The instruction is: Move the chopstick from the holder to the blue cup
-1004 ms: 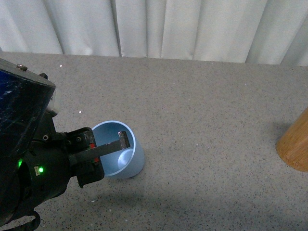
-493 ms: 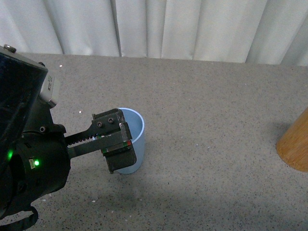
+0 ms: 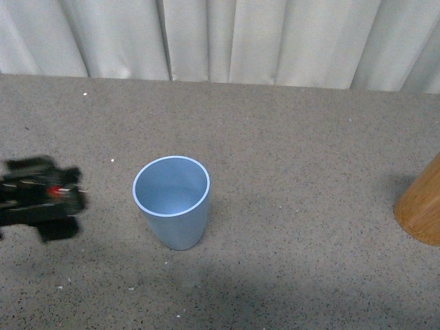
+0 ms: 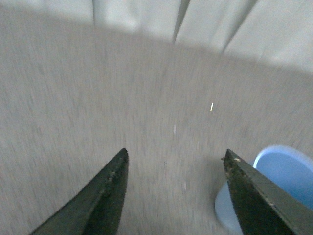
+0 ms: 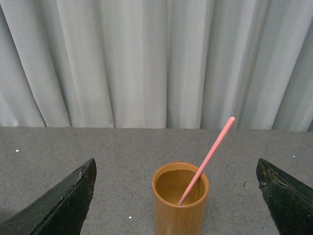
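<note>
**Open room.** A wide bare stretch of table (image 3: 295,158) lies between the left gripper (image 4: 176,154) and the holder (image 3: 421,210). Only the blue cup (image 3: 175,230) stands in it. The table's far edge runs ahead of both grippers and meets the curtain (image 3: 220,38) there. The holder is cut off by the front view's right border.

**Surface and room.** The table is grey, speckled and matt, with a few pale flecks. The curtain is white, pleated, and hangs down to the table's back edge.

**Holder.** A tan-orange wooden cylinder, upright, straight ahead of the right gripper (image 5: 176,164) and centred between its two fingers. It is apart from them and well apart from the left gripper.

**Blue cup.** Light blue with a paler rim, upright, mouth open and nothing inside. It stands just beside the left gripper on that gripper's right, not touching it.

**Chopstick** (image 5: 210,154). A salmon-pink stick standing in the holder. Its lower end is inside and its shaft leans on the rim, tilted away to the right gripper's right. It clears the rim by about the holder's own height.

**Left gripper.** The fingers (image 4: 105,196) are spread wide with nothing between them but bare table. It is blurred in the front view.

**Right gripper.** The fingers are spread very wide, hold nothing and touch nothing.
</note>
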